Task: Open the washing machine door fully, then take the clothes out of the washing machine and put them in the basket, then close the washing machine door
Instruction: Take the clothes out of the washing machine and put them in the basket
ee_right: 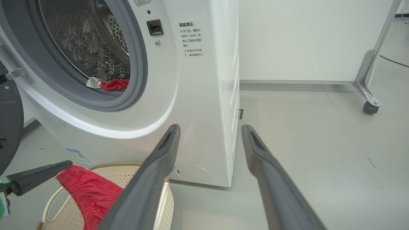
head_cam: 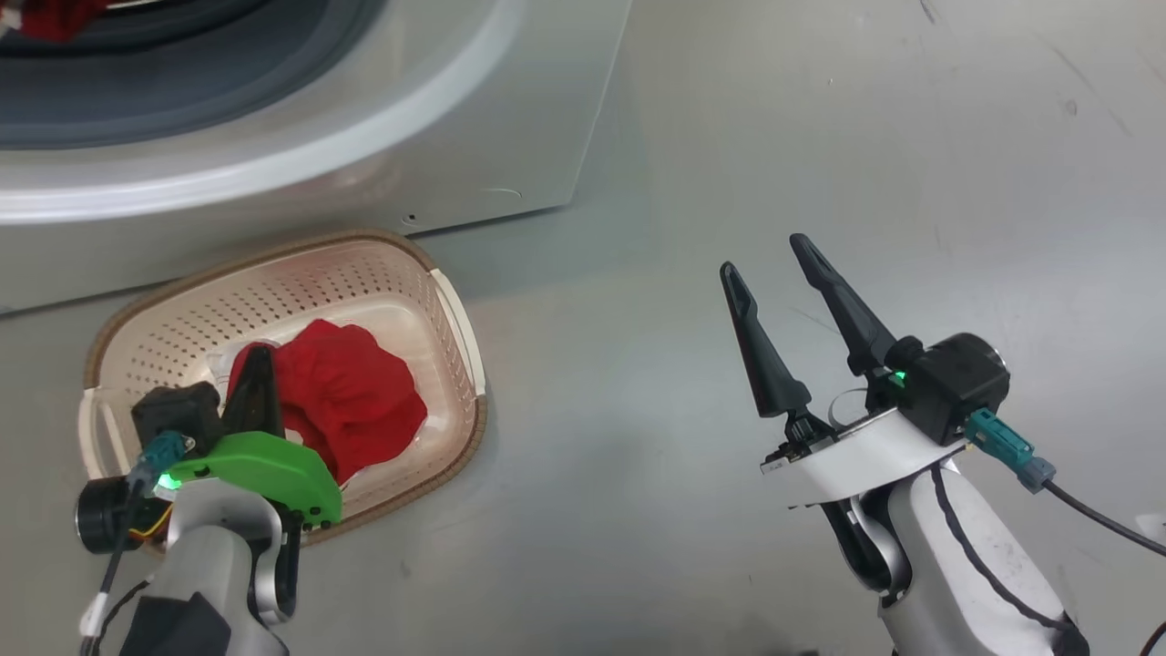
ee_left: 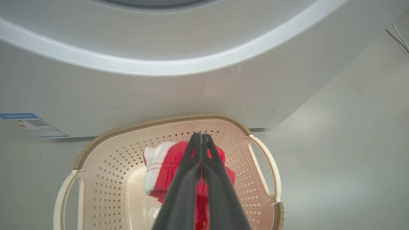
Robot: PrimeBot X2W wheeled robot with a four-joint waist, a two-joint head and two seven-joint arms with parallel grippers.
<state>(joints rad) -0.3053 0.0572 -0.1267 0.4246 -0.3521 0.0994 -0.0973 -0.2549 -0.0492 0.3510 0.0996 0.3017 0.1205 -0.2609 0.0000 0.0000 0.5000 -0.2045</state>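
Note:
The cream basket [head_cam: 453,310] [ee_left: 159,121] sits on the floor right before the white washing machine [head_cam: 510,137] [ee_right: 198,95]. My left gripper [head_cam: 258,352] [ee_left: 201,136] hangs over the basket, shut on a red garment [head_cam: 351,392] [ee_left: 171,161] with white trim that droops into it. More red and white clothes [ee_right: 113,85] lie at the lip of the open steel drum. The black edge of the washing machine door [ee_right: 9,121] stands swung out at the left. My right gripper [head_cam: 763,255] [ee_right: 211,127] is open and empty over bare floor, right of the basket.
Grey floor stretches to the right of the machine. A metal frame leg on a caster [ee_right: 369,102] stands by the white wall at the far right. A blue label [ee_left: 33,124] is stuck low on the machine's front.

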